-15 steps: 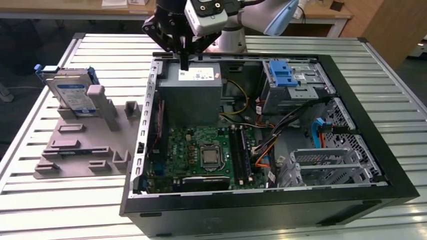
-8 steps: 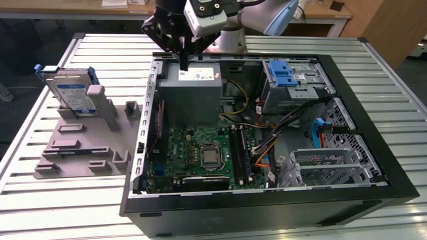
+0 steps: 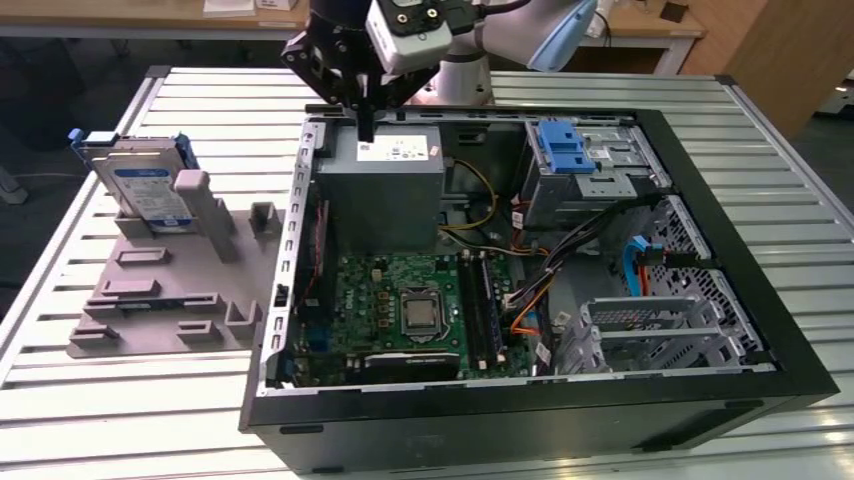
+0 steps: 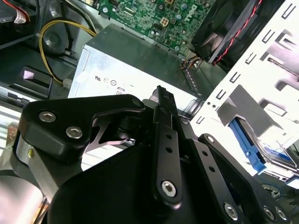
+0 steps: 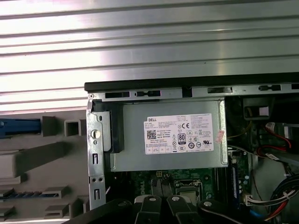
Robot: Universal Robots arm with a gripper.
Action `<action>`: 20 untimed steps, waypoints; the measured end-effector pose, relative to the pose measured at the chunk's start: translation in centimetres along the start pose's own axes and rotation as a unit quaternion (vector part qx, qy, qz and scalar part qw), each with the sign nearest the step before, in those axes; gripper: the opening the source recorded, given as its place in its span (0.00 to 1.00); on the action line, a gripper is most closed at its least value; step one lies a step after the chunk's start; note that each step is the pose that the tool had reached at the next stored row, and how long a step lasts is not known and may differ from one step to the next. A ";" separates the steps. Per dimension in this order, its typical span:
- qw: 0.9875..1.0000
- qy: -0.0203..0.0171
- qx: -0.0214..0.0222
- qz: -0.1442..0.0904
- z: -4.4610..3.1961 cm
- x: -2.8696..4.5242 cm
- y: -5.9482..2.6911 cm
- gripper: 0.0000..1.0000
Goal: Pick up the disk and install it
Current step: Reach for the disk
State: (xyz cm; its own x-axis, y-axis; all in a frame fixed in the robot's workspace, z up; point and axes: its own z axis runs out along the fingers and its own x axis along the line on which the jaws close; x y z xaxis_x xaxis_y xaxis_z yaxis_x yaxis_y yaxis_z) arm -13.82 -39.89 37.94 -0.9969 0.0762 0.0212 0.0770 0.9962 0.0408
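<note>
Exterior view: hovers, end effector (image 3: 363,128) pinched narrow and empty, over the grey metal box (image 3: 380,185); disk (image 3: 144,185) upright in a grey holder (image 3: 167,300) on the tabletop (image 3: 80,400), well apart. Second wrist view: fingers (image 4: 164,121) together. First wrist view: facing that box.

The table (image 3: 747,200) under me is a broad top of pale metal slats (image 5: 149,46), and in the first wrist view they glare almost white under strong light (the grooves between them stay grey). Beyond its far edge I see a light wooden desk (image 3: 134,20) toward the exterior view's left and a second desk (image 3: 654,30) toward its right. A brown wooden panel (image 3: 774,50) stands at the far right. The floor (image 3: 54,110) is dark.
</note>
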 end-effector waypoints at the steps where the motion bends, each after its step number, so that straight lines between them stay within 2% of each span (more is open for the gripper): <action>1: 1.000 0.000 0.000 0.000 0.01 0.01 0.00 0.11; 5: 1.000 0.001 0.000 0.000 0.04 0.07 -0.01 0.11; 19: 1.000 0.001 0.000 0.000 0.14 0.60 -0.02 0.11; 20: 1.000 0.002 0.000 0.000 0.28 1.04 -0.06 0.11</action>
State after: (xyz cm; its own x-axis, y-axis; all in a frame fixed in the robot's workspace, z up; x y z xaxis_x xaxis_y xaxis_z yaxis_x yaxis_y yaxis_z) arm -14.87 -39.86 37.68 -0.9968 0.0762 0.0248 0.0772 0.9962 0.0405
